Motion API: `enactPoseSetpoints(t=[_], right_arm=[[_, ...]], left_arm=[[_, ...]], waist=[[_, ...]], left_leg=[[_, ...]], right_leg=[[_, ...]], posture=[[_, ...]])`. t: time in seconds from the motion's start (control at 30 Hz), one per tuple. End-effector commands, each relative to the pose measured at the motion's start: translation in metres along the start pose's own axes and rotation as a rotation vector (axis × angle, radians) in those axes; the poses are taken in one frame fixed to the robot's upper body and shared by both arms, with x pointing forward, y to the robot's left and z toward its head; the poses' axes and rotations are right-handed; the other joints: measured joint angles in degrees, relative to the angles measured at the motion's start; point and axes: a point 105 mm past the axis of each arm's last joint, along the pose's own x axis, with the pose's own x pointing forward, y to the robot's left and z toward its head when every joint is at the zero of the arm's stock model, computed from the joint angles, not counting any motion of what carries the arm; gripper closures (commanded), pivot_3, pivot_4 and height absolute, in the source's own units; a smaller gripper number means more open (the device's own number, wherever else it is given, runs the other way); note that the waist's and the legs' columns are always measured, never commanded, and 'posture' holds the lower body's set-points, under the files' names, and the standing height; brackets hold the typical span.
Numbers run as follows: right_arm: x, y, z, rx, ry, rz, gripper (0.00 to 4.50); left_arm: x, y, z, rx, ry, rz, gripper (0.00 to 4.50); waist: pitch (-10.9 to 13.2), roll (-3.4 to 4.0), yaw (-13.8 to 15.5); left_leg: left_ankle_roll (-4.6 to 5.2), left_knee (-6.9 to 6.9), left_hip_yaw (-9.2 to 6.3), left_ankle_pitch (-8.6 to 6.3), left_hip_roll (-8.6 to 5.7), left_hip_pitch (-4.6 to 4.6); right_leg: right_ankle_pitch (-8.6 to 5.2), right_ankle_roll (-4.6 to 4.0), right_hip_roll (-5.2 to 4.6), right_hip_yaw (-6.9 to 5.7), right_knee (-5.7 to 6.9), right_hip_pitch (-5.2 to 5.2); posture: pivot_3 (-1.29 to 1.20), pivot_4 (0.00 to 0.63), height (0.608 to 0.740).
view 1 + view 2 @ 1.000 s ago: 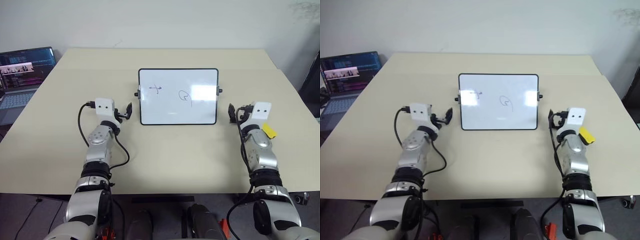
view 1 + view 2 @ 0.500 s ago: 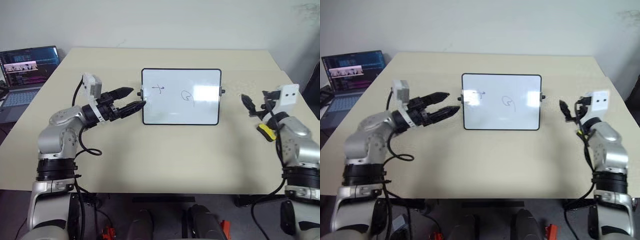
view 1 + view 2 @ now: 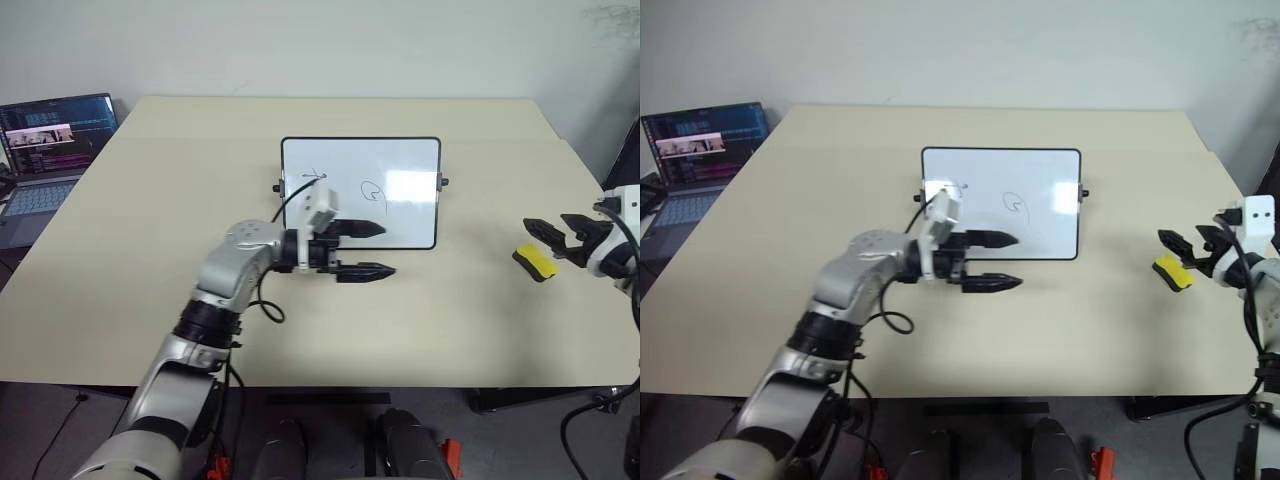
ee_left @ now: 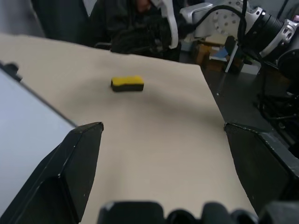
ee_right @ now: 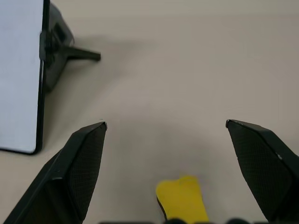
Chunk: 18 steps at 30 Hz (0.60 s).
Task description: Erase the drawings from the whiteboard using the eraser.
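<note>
Two dark drawings (image 3: 345, 186), a cross-like squiggle and a rounded loop, mark the whiteboard (image 3: 400, 160), which stands propped on the beige table (image 3: 300, 330) near its middle. Reaching across in front of the board's lower edge, the left gripper (image 3: 365, 250) points toward the robot's right with its black fingers spread wide and nothing between them. At the table's right side lies the eraser (image 3: 535, 262), yellow on top with a black base, well apart from the board. Just beside it hovers the right gripper (image 3: 550, 233), its fingers likewise wide apart and empty. An open laptop (image 3: 45, 140) sits off the table's left edge
</note>
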Motion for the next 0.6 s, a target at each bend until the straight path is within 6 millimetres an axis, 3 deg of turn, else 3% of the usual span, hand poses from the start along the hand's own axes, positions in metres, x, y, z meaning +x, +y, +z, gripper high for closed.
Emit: enactPoseSetpoints(t=[0.03,0.17,0.33,0.6], right_arm=[[-0.006,-0.013,-0.001,-0.059,0.080,-0.010,0.02],[-0.003,-0.013,-0.005,-0.101,0.150,0.034,0.02],[0.005,-0.013,-0.016,-0.139,0.246,0.090,0.02],[0.015,-0.014,-0.028,-0.161,0.310,0.118,0.02]], left_arm=[[0.010,-0.003,-0.013,0.059,0.072,-0.020,0.00],[0.017,0.001,-0.033,0.120,0.152,0.010,0.00],[0.023,0.000,-0.034,0.117,0.127,0.004,0.00],[0.017,0.001,-0.038,0.125,0.140,0.036,0.00]], waist=[[0.0,0.01,-0.2],[0.0,0.01,-0.3],[0.0,0.03,-0.2],[0.0,0.04,-0.2]], left_leg=[[0.00,0.00,0.01,0.00,0.00,0.02],[0.00,0.07,0.04,0.00,0.01,0.04],[0.00,0.25,0.13,0.00,0.00,-0.02],[0.00,0.26,0.12,0.00,0.00,-0.02]], right_leg=[[0.00,0.00,0.00,0.01,0.02,0.00],[-0.02,0.03,0.02,0.05,0.04,0.00],[0.00,0.11,0.01,0.14,0.04,0.00],[0.00,0.12,0.01,0.14,0.04,0.00]], posture=[[0.00,0.150,0.740],[0.00,0.150,0.740],[0.00,0.150,0.740],[0.00,0.150,0.740]])
